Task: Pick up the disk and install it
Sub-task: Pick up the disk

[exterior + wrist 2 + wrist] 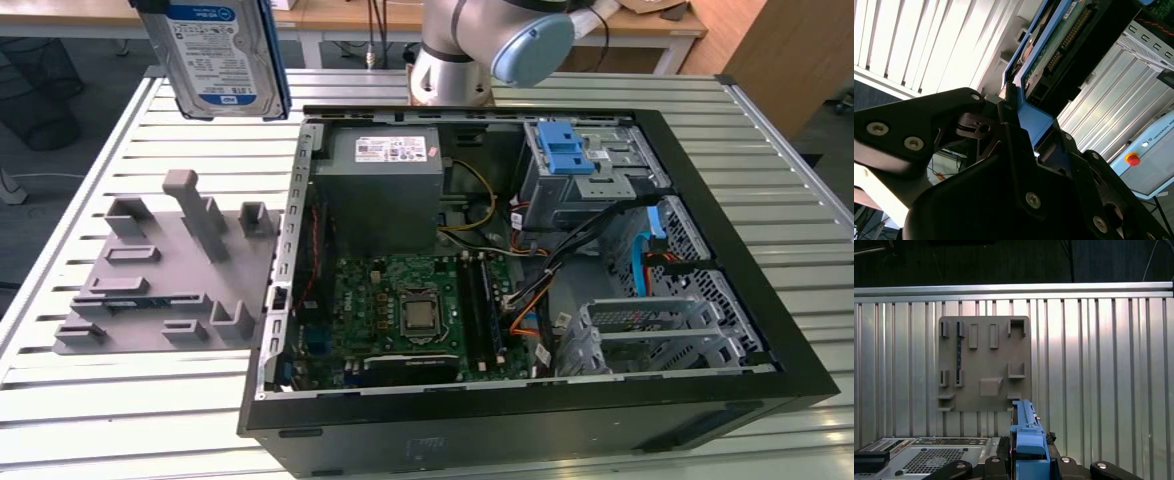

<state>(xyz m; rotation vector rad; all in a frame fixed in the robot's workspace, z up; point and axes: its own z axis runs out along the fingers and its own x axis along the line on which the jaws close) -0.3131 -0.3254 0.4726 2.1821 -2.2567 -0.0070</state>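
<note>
Disk (220,55) is up in the air, upright, label toward the exterior camera. It's outside the PC case (747,330), off its far corner on the exterior view's left, well apart from it. In the second wrist view the gripper (1031,125) has its fingers clamped on the disk's blue bracket (1040,116). Grey fixture plate (167,270) lies flat on the slatted table (134,420), just beside the case wall on the exterior view's left. Inside the case, the power supply (380,190) is at the far end, with the blue latch (563,150) on the drive cage beside it.
</note>
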